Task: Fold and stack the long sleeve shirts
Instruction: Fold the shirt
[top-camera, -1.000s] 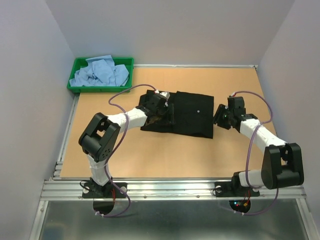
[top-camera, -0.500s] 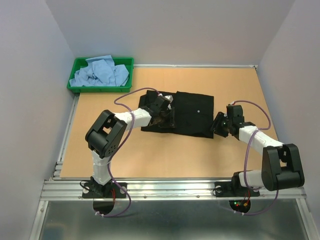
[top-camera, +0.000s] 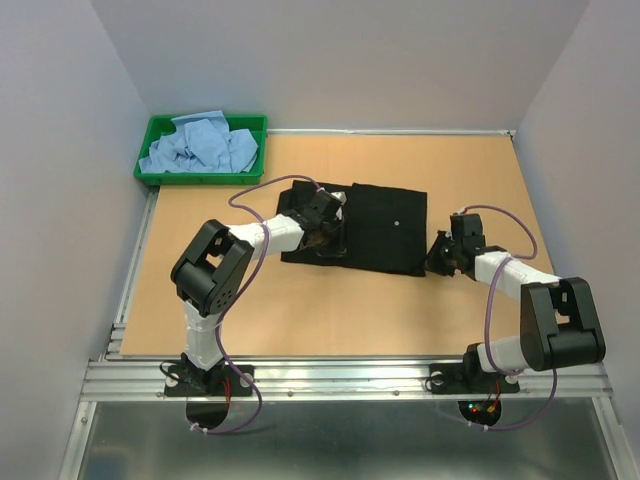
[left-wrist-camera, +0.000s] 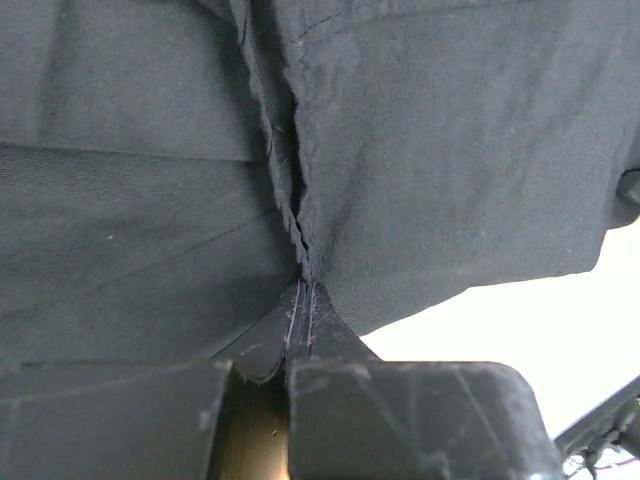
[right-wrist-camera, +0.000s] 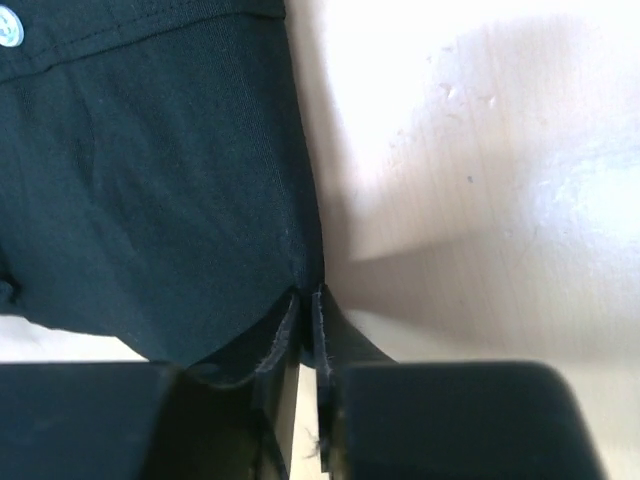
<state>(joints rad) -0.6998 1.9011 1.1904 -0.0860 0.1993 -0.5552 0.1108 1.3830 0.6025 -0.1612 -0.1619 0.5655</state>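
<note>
The black shirt (top-camera: 385, 225) lies spread in the middle of the table (top-camera: 300, 320). The left gripper (left-wrist-camera: 303, 298) has its jaws pressed together on a raised ridge of cloth at the shirt's left part. The right gripper (right-wrist-camera: 308, 300) is narrow and pinches the shirt's right edge at the near corner. The light blue shirts (top-camera: 200, 145) lie crumpled in the green tray (top-camera: 190, 180) at the far left corner.

One black shirt (top-camera: 378, 228) lies flat, blue shirts (top-camera: 200, 146) crumpled.
</note>
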